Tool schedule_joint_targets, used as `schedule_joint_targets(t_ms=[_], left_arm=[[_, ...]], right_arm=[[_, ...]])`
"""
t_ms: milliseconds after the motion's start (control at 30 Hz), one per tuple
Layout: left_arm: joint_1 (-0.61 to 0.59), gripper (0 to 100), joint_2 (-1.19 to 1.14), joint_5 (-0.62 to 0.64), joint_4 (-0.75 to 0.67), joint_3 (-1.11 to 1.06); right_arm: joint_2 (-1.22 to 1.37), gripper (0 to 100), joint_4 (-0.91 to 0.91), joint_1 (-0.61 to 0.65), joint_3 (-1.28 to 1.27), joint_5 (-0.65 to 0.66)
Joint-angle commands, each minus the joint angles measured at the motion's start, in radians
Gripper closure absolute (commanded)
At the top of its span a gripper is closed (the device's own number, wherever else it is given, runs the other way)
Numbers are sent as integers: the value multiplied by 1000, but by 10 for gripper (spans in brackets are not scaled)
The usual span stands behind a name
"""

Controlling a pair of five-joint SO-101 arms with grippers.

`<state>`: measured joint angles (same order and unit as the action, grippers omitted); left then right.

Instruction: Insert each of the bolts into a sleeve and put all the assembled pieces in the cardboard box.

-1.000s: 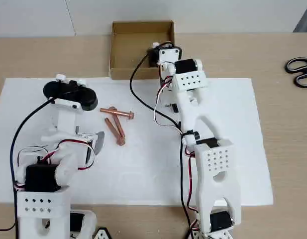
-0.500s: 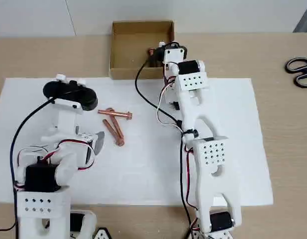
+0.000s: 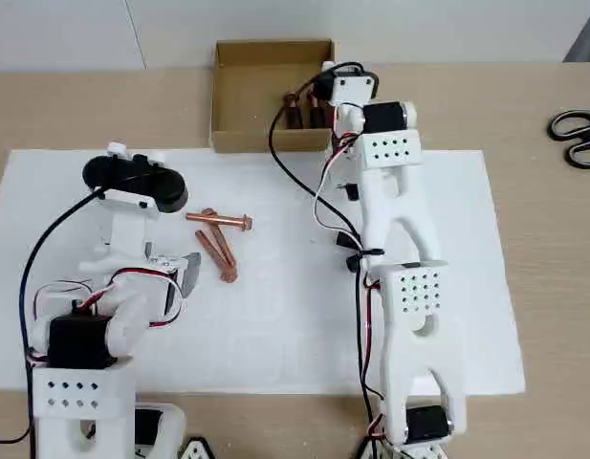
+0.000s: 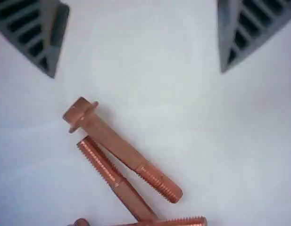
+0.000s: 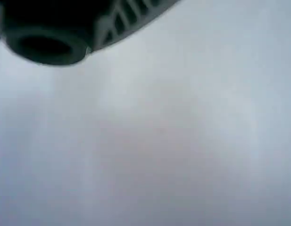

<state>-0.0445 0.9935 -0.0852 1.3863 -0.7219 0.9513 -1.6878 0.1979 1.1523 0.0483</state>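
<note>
1. Copper-coloured bolts (image 3: 219, 239), three of them, lie in a loose cluster on a white sheet (image 3: 275, 325) spread over a wooden table (image 3: 543, 239). Two touch side by side at a slant, and the third lies crosswise at their far ends. None wears a sleeve, so these look like the work left to do.
2. Left gripper (image 4: 138, 68) hangs just above that cluster with its jaws spread wide and nothing between them. From its own camera the bolts lie just past the fingertips, a stance that suits lowering onto one bolt.
3. Right arm (image 3: 390, 191) stretches across the sheet to the cardboard box (image 3: 232, 72) at the far edge of the table. The right gripper (image 3: 306, 103) sits at the box's right edge, mostly past it, which fits moving away after placing a finished piece inside.
4. Dark tubes (image 3: 293, 117) with copper showing at their ends rest near the box's right inner wall, to the left of the gripper. They are probably bolts already fitted into sleeves.
5. Right wrist camera shows a black hollow tube (image 5: 44, 44), likely a sleeve, just beside the gripper's grey body. Whether the gripper is pinching it or open beside it, I cannot tell.
6. Scissors (image 3: 577, 134) lie well apart on the bare table to the right, playing no part in the job.
</note>
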Motion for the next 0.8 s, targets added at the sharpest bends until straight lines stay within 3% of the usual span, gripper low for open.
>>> schedule_joint_targets(t_ms=[0, 400, 533, 767], left_arm=[[-5, 790, 18, -3, 3, 5], [-3, 790, 18, -3, 3, 5], [2, 790, 18, -3, 3, 5], [2, 790, 18, -3, 5, 4]], right_arm=[[-249, 995, -7, -8, -173, 12], [-897, 992, 7, -10, -865, 60], [-967, 991, 36, -31, -1046, 124], [-967, 991, 249, -148, -1324, 130]])
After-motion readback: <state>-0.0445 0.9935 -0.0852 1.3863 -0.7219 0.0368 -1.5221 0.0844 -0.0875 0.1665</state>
